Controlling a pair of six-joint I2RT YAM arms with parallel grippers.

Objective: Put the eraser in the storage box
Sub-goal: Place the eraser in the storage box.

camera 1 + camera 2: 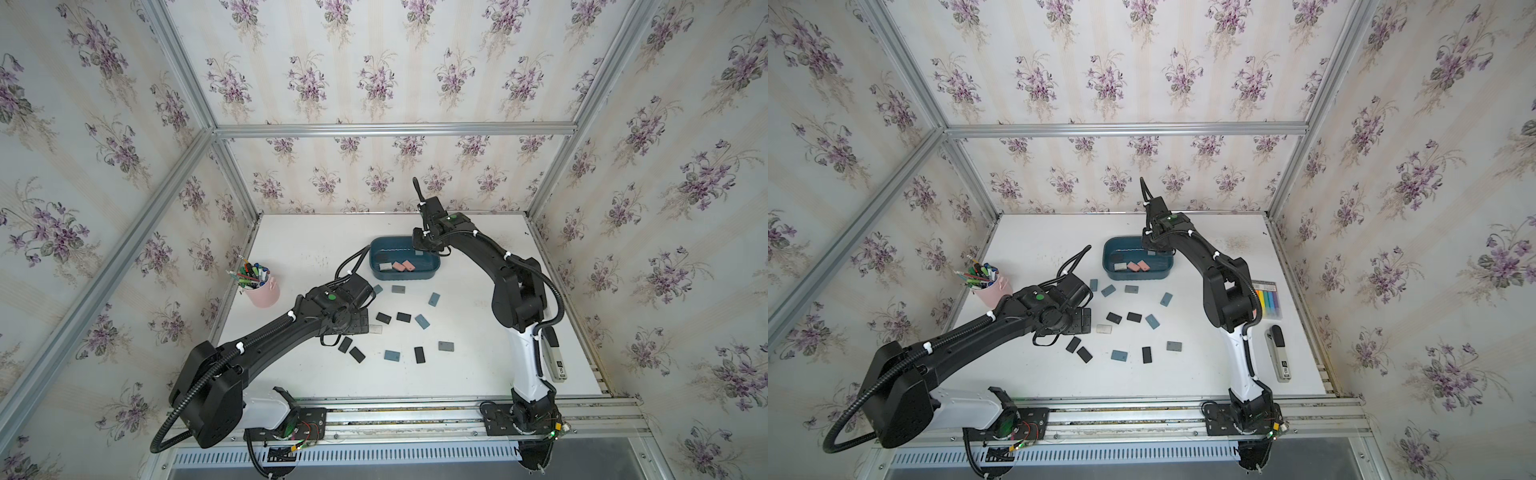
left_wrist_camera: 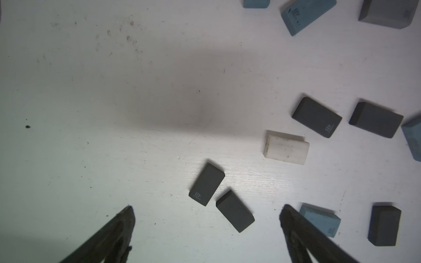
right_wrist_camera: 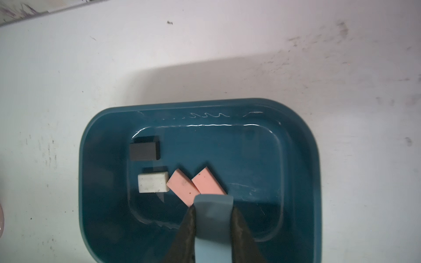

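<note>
The storage box (image 1: pixel 399 275) (image 1: pixel 1133 275), a dark teal tub, sits at the back middle of the white table in both top views. My right gripper (image 3: pixel 214 207) (image 1: pixel 419 246) hangs over it, shut on a blue-grey eraser (image 3: pixel 214 227). On the box (image 3: pixel 91 159) floor lie a black eraser (image 3: pixel 143 149), a white one (image 3: pixel 152 185) and two pink ones (image 3: pixel 182 190). My left gripper (image 2: pixel 207 207) (image 1: pixel 353 324) is open above the table. Two black erasers (image 2: pixel 206 184) lie just beyond its fingertips, nothing between them.
Several black, blue and grey erasers (image 1: pixel 422 321) are scattered in front of the box, with a white one (image 2: pixel 286 150) among them. A pink pen cup (image 1: pixel 264 291) stands at the left edge. A marker pack (image 1: pixel 1268 301) and a stapler (image 1: pixel 1278 353) lie at the right.
</note>
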